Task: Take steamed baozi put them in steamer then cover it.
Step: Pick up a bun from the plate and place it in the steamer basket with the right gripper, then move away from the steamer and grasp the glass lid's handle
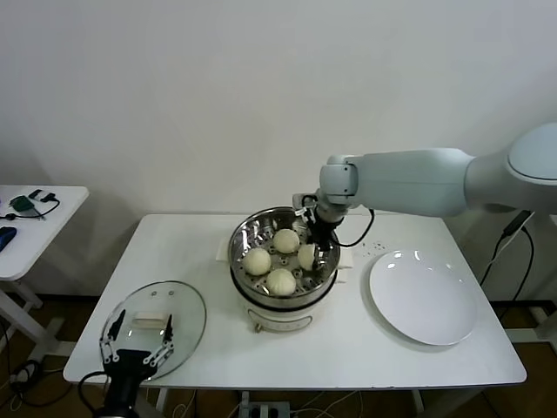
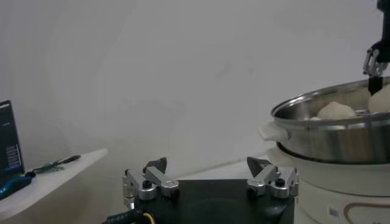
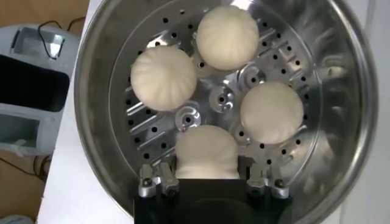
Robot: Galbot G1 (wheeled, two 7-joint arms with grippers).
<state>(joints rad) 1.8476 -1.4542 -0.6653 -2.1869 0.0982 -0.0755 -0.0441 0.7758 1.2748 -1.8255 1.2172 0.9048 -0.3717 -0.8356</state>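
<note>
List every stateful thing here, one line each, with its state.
steamer: uncovered, four baozi on its tray
fourth baozi: on tray, between right end effector fingers
glass lid: off, flat on table
white plate: bare
left end effector: open, by the lid

A: Right arm?
B: Stretched in from the right, wrist bent down over the steamer [image 1: 283, 252]. Right gripper [image 3: 207, 173] sits low inside it, fingers either side of one bun [image 3: 207, 152], mostly open.
A: Left?
B: Left gripper [image 1: 137, 344] parked well left of the steamer, jaws spread wide, holding nothing.
</note>
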